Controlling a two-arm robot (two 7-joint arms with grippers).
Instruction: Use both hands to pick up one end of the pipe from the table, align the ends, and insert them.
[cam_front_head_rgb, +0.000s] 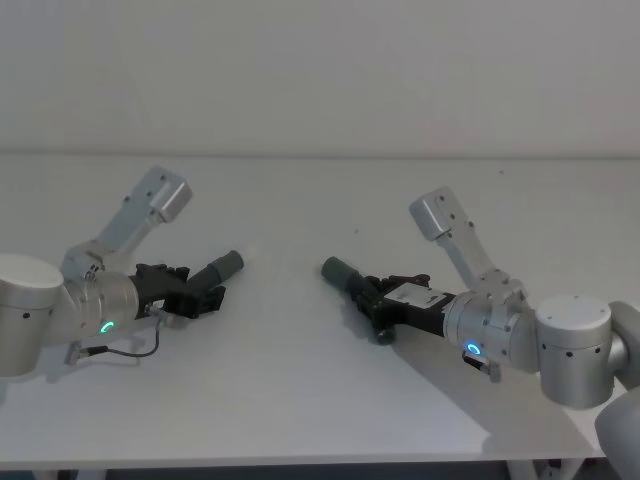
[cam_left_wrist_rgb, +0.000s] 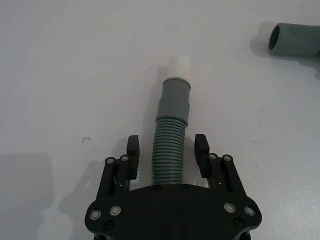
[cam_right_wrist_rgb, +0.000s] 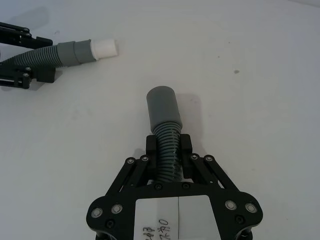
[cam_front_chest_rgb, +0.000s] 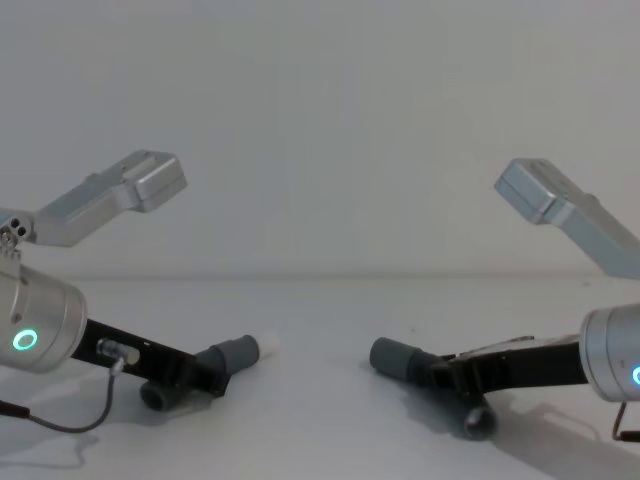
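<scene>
**Q:** Left wrist view: what does the left gripper (cam_left_wrist_rgb: 167, 146) have hold of?

**A:** Nothing, as far as I can see. Its fingers (cam_left_wrist_rgb: 132, 150) stand parted on either side of the white-tipped piece (cam_left_wrist_rgb: 170, 132), with a gap showing on each side of the ribbed section. That piece lies on the table (cam_front_head_rgb: 300, 380), and its white tip (cam_left_wrist_rgb: 180, 65) points away from the gripper.

**Q:** And the right wrist view?

**A:** There the right gripper (cam_right_wrist_rgb: 168, 145) is closed. Both pads press on the ribbed section of the open-collar piece (cam_right_wrist_rgb: 162, 107), just behind its smooth grey collar. I cannot tell whether this piece is resting on the table or raised off it.

**Q:** How do the two ends lie relative to each other?

**A:** The collar mouth (cam_left_wrist_rgb: 275, 37) and the white tip face roughly toward each other near mid-table. They are apart, with bare table between them.
</scene>
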